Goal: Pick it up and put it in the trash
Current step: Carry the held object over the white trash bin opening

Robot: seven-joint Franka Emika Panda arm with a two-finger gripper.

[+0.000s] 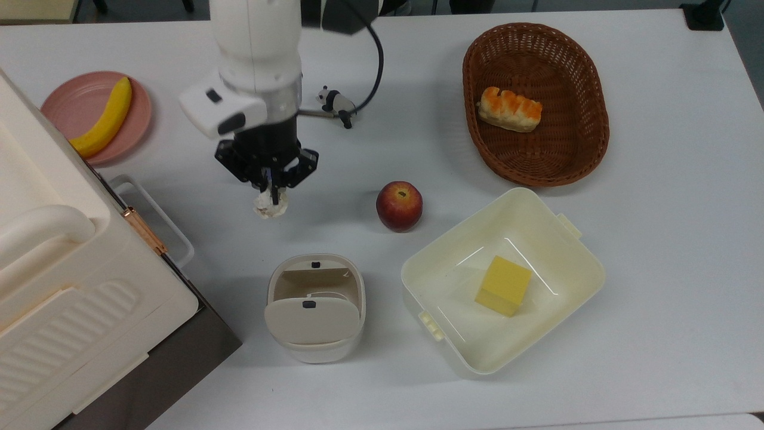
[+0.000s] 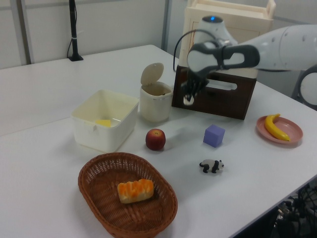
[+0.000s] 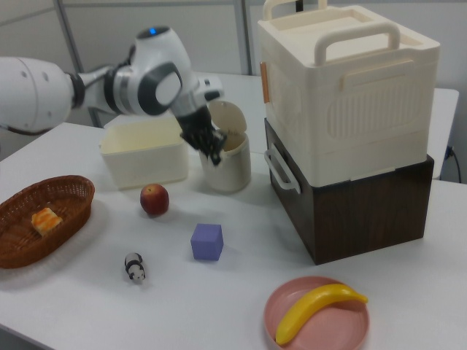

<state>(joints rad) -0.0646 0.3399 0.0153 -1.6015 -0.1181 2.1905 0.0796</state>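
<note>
One white table (image 1: pixel 656 251), carrying one of each thing; places given from the trash bin (image 1: pixel 314 307), counted from the top view's bottom edge upward.

Nearest: one cream-white trash bin, flap lid tipped up, mouth open. Just to the top view's right of it: one shallow cream tub (image 1: pixel 573 239) holding one yellow block (image 1: pixel 503 285). To the top view's left of the bin: one cream crate (image 1: pixel 65 286) stacked on a dark wooden box (image 3: pixel 350 197).

Above the bin in the top view: one red apple (image 1: pixel 399 206), up and to the right. One crumpled paper ball (image 1: pixel 270 204), up and slightly left, lifted clear of the table and pinched between narrow fingers of the end effector (image 1: pixel 271 190), pointing down at a slight tilt. Roughly round ball, no clear long axis or heading; in the left view (image 2: pixel 188 100) hanging beside the bin, slightly below its rim level.

Farther up: one panda figurine (image 1: pixel 334 103), one purple cube (image 2: pixel 214 135) in the left view, one pink plate (image 1: pixel 71 101) with one banana (image 1: pixel 107 117), one wicker basket (image 1: pixel 591 137) with one bread roll (image 1: pixel 509 109).
</note>
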